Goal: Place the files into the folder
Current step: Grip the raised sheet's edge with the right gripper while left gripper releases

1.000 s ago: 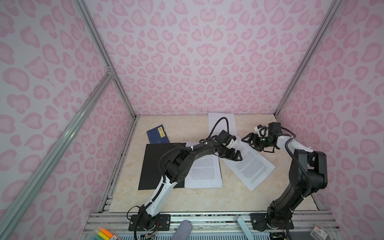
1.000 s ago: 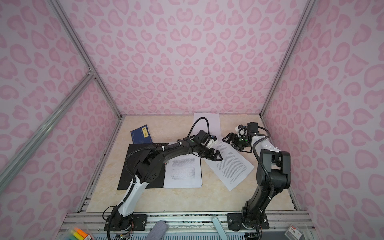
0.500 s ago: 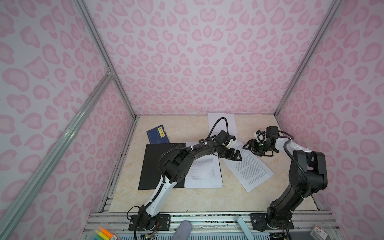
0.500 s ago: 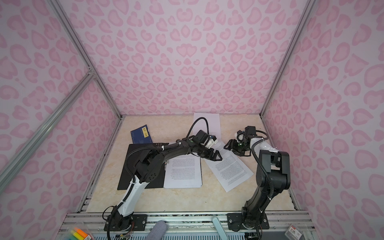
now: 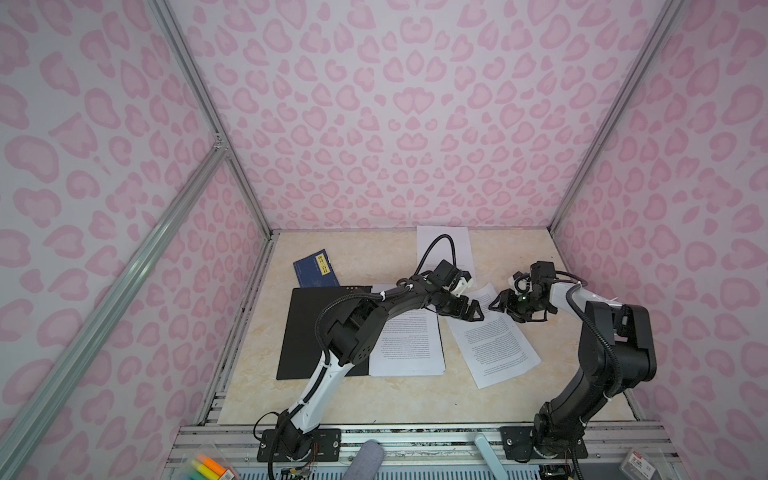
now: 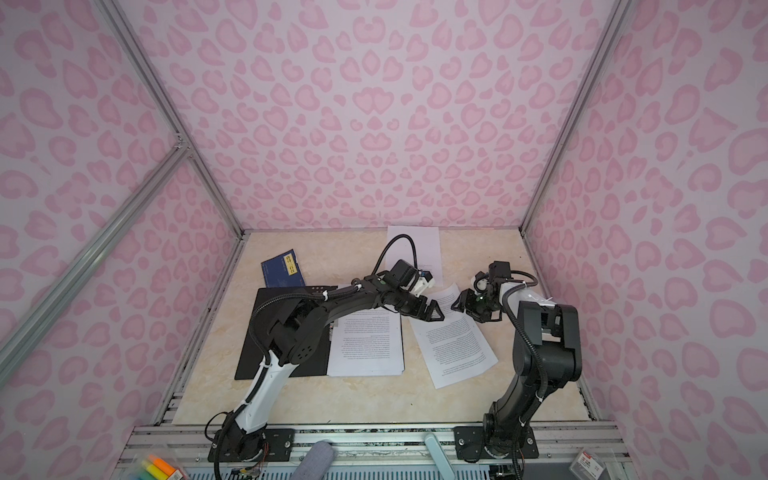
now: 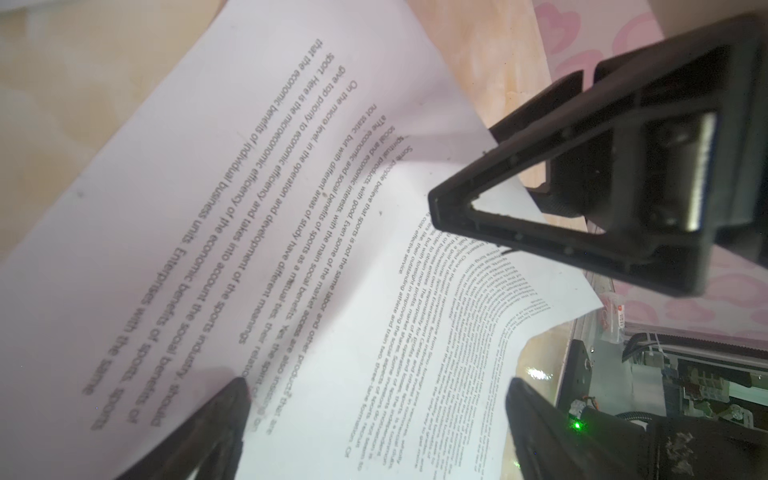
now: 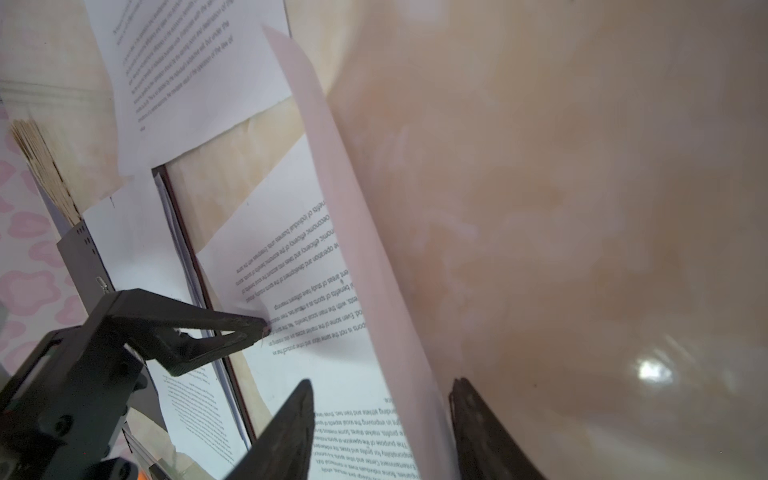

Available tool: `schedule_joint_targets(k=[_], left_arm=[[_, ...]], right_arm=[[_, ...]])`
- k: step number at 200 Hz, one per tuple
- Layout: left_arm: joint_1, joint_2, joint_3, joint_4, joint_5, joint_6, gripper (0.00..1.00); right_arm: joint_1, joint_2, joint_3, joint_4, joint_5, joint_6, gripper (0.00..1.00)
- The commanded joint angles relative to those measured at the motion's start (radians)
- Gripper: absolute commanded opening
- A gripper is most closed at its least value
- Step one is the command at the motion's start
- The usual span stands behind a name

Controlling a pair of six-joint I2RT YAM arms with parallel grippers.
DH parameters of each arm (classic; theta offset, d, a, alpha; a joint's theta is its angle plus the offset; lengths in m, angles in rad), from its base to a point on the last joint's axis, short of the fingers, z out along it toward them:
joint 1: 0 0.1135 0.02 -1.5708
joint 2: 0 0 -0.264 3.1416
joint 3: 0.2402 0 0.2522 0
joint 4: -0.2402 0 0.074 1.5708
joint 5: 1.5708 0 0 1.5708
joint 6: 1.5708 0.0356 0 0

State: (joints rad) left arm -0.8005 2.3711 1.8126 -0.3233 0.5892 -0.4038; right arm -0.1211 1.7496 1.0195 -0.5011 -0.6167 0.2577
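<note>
A cream, marble-patterned tabletop [image 5: 374, 399] forms the floor of a booth. Its white walls [image 5: 395, 124] carry pink heart-like blotches, and aluminium frame rails [image 5: 199, 95] run along the corners. The flat folder [image 5: 307, 332] lies open on the tabletop, black inside up.

A stack of white printed sheets [image 5: 409, 345] rests on the folder's right half. Just right of the folder a single white printed sheet [image 5: 494, 349] lies askew, and a third white sheet [image 5: 463, 249] lies farther off by the back wall. A small dark-blue booklet [image 5: 311, 274] sits at the folder's far edge — its yellow label [image 5: 322, 264] is too small to read.

In the left wrist view the askew sheet reads "Some people believe that sports is not" and "the sports industry".

The left gripper [image 5: 473, 311], right of the folder, has its jaws spread wide and holds nothing. One fingertip [image 8: 249, 328] presses on the askew sheet. The right gripper [image 5: 497, 301], farther right, has its jaws part-way apart astride that sheet's raised edge — a gap shows beside one finger, so the sheet is not clamped.
</note>
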Motion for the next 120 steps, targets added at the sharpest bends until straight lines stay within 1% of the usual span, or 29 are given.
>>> schedule_joint_targets(k=[1,12,24,98,120], left_arm=[[0.01,0.024,-0.016,-0.212,-0.115,-0.027,0.98],[0.01,0.024,-0.018,-0.212,-0.115,-0.027,0.98],[0.01,0.023,-0.016,-0.211,-0.113,-0.027,0.98],[0.012,0.007,-0.001,-0.21,-0.093,-0.041,0.98],[0.011,0.0,0.009,-0.215,-0.08,-0.045,0.98]], right_arm=[[-0.003,-0.009,-0.011,-0.012,0.04,0.008,0.44],[-0.003,-0.015,-0.012,-0.017,0.053,0.008,0.39],[-0.002,-0.021,-0.014,-0.016,0.054,0.009,0.37],[-0.003,-0.064,-0.038,-0.016,0.039,0.027,0.14],[-0.001,-0.071,-0.047,-0.011,0.031,0.033,0.03]])
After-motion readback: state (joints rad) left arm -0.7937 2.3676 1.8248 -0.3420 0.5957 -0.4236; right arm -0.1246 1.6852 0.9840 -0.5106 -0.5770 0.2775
